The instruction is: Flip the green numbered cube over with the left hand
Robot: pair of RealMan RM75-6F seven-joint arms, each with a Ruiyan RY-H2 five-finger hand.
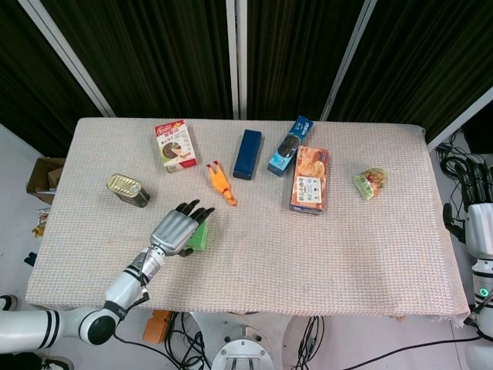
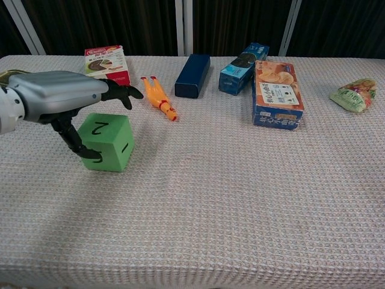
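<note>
The cube (image 2: 107, 142) sits on the table (image 2: 240, 198) left of its middle, the face marked 2 upward and 1 and a partly covered figure on the near sides. The left hand (image 2: 66, 99) is spread over it from the left, palm down: in the chest view the thumb (image 2: 78, 147) reaches down onto the near-left face while the fingers (image 2: 123, 92) stretch past the top toward the far side, so it looks to be touching rather than gripping (whether the fingers press the far face cannot be told). To flip it well, I would close thumb and fingers on opposite faces first, lift just clear of the cloth, then roll the wrist until the 2 faces down; tipping it by a push alone may only slide it on the weave. The toy chicken (image 2: 159, 98) lies just beyond toward the middle, so the roll is better kept toward the front edge. The right hand (image 1: 475, 223) hangs off the right edge, fingers apart and holding nothing.
</note>
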